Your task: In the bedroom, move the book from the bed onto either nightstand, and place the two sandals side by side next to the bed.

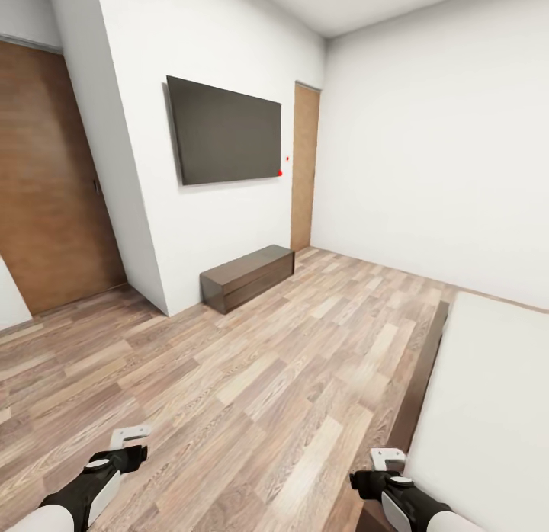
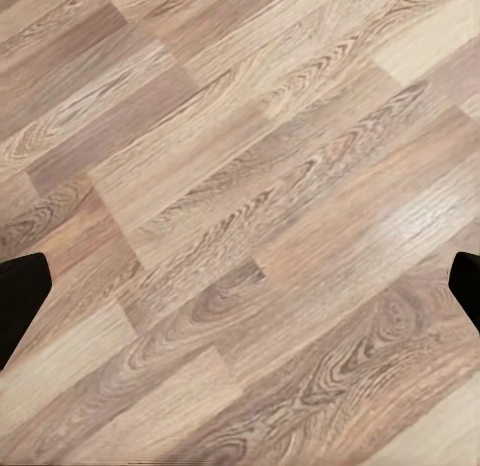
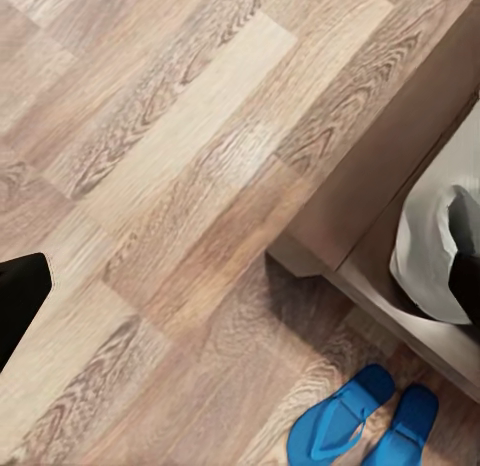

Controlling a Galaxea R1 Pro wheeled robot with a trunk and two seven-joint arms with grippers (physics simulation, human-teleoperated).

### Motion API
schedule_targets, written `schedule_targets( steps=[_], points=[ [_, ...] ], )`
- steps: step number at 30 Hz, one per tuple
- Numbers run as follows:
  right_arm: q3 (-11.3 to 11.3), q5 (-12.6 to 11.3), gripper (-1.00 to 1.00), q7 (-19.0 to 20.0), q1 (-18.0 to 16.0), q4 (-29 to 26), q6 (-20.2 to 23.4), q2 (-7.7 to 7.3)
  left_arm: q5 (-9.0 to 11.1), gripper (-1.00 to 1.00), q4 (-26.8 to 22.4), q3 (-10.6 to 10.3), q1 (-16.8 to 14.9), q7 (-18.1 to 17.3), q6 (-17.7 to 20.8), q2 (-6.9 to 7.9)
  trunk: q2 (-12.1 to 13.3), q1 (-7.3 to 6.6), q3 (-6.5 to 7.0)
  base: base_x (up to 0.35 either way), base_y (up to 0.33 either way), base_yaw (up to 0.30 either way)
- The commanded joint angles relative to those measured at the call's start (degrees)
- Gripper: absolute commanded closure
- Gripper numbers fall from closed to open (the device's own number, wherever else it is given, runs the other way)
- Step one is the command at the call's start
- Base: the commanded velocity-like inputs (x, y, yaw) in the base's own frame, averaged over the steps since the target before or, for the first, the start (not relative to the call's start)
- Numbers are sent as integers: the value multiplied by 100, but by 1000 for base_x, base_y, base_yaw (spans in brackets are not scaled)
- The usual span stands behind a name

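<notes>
Head view: the bedroom is being shown with its wood-plank floor [image 1: 252, 379] running toward white walls; a dark flat screen [image 1: 225, 130] is being carried on the wall ahead, with a long low dark-brown bench [image 1: 248, 277] standing on the floor beneath it; 1 tan door [image 1: 46, 181] is being seen at the left and a 2nd tan door [image 1: 305, 166] beyond the screen; the bed [image 1: 488, 410] is being seen at the right edge, its light-grey mattress being bordered by a dark brown frame; the left gripper [image 1: 130, 440] and the right gripper [image 1: 386, 463] are being held low above the floor, the right one just beside the bed frame

In the left wrist view, bare planks are being looked down on between 2 dark fingertips [image 2: 20, 296] set far apart, so that tool is being held released and empty; in the right wrist view, the same wide spread is being shown, with nothing grasped; the 2 blue sandals [image 3: 365, 421] are being seen there lying side by side on the floor, touching or nearly so, near the corner of the bed frame; a grey fold of bedding is being seen hanging over the frame's edge
</notes>
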Motion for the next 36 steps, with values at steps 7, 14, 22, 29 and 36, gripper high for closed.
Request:
schedule_targets(
  steps=[7,14,22,29,36],
  points=[
    [49,-61,-100,-12,0,-15,33,-4,53,-100,-11,-22,-2,21,31,1,-4,0,0,0,0,268],
    [48,-61,-100,-12,0,-15,33,-4,53,-100,-11,-22,-2,21,31,1,-4,0,37,0,0,232],
    [48,-62,-100,-12,0,-15,29,-4,53,-100,-11,-22,-2,21,31,1,-4,0,93,0,0,192],
    [49,-56,-100,-12,0,-15,26,-4,53,-100,-11,-22,-2,21,31,1,-4,0,147,4,0,163],
    [48,-70,-100,-12,0,-15,27,-7,53,-100,-11,-22,-2,15,31,1,-4,0,206,146,0,121]
  ],
)
